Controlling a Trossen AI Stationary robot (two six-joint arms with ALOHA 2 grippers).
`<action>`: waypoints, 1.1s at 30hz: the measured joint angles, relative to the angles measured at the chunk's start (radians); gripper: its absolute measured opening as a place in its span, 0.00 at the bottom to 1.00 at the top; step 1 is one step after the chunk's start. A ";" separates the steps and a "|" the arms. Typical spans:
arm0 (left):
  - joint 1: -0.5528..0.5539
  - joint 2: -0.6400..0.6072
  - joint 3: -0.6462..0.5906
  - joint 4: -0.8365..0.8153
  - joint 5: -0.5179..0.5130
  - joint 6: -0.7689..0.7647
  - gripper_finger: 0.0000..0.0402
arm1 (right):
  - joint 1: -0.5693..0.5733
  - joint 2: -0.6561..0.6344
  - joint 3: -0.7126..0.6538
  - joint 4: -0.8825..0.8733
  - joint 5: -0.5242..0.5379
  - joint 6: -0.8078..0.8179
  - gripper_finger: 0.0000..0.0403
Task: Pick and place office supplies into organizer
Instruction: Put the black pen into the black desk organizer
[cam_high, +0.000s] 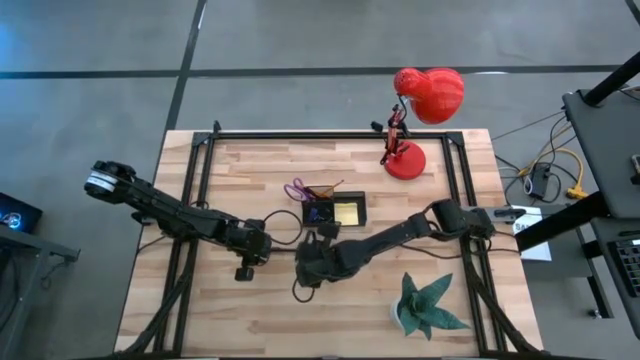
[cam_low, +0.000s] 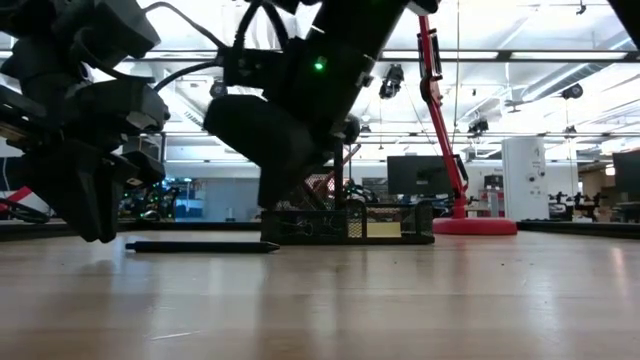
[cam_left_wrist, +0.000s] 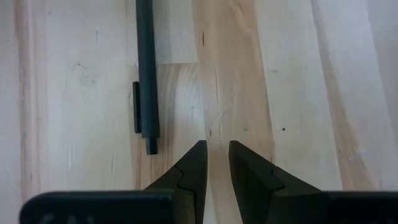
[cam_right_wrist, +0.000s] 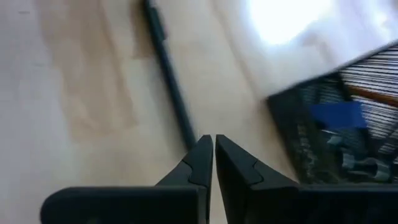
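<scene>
A thin dark pen (cam_left_wrist: 146, 74) lies flat on the wooden table (cam_high: 250, 320), between my two grippers (cam_low: 200, 246). My left gripper (cam_left_wrist: 216, 155) hovers beside the pen's one end, its fingers a narrow gap apart with nothing between them. My right gripper (cam_right_wrist: 213, 146) is shut, with its tips above the pen's other end (cam_right_wrist: 186, 134). The black organizer (cam_high: 335, 210) stands just beyond, with a yellow sticky-note pad (cam_high: 348, 211) inside. Purple-handled scissors (cam_high: 298, 190) and an orange pencil (cam_high: 325, 190) are at its far left corner. My right gripper has its shut fingertips (cam_right_wrist: 202, 152) a little above the pen's end, coming down at a slant from the table's right. The view is blurred, and they do not touch the pen. The pen lies flat on the table.
A red desk lamp (cam_high: 405, 160) stands at the far right, and a green paper plant (cam_high: 425, 305) at the near right. Black frame rails (cam_high: 330, 133) run along the table's far edge and sides. Bare wood lies toward the near left.
</scene>
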 joint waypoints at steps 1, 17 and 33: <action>0.000 0.000 0.000 0.000 -0.001 0.000 0.13 | 0.000 0.000 0.000 -0.008 0.013 0.001 0.03; 0.000 -0.014 0.000 0.001 -0.063 0.000 0.13 | -0.060 0.019 -0.001 0.012 -0.183 -0.151 0.03; 0.009 -0.083 0.000 -0.007 -0.116 -0.002 0.13 | -0.100 0.018 -0.008 0.027 -0.309 -0.146 0.03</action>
